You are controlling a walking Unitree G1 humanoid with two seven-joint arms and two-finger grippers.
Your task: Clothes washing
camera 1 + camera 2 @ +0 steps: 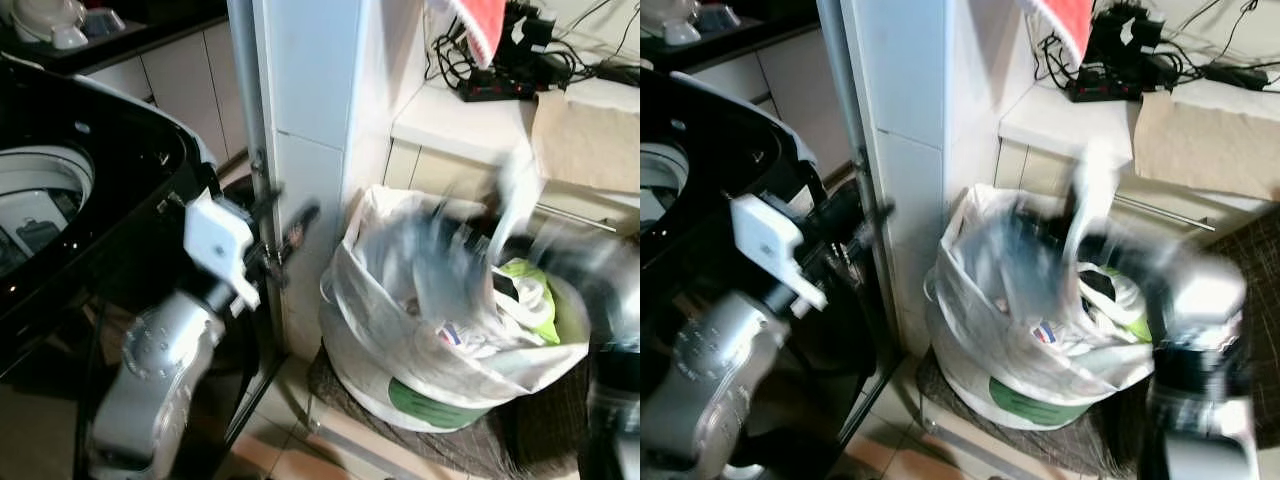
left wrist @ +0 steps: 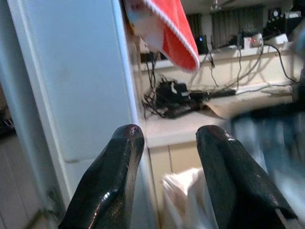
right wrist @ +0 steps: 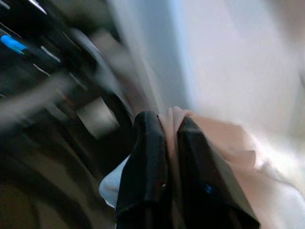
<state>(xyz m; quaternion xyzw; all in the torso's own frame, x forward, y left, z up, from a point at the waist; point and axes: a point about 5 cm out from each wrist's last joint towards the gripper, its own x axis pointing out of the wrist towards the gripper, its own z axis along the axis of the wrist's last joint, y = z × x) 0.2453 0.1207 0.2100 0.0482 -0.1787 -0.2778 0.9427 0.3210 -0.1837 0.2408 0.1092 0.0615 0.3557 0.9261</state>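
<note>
A white laundry basket [image 1: 440, 395] lined with a pale bag stands on a low stool, full of mixed clothes [image 1: 525, 295]. My right arm [image 1: 590, 275] sweeps over it, heavily blurred. In the right wrist view my right gripper [image 3: 170, 125] is shut on a pale pinkish-white garment [image 3: 224, 143] that hangs between the fingers. The black top-loading washing machine [image 1: 120, 150] is at the left with its drum opening [image 1: 40, 195] uncovered. My left gripper [image 1: 288, 225] hovers open and holding nothing, between the washer and the white pillar [image 1: 310, 130].
A red cloth [image 1: 482, 25] hangs above a white counter [image 1: 450, 120] carrying a power strip and tangled cables [image 1: 500, 80]. The stool under the basket has a dark seat. White cabinets [image 1: 190, 80] stand behind the washer.
</note>
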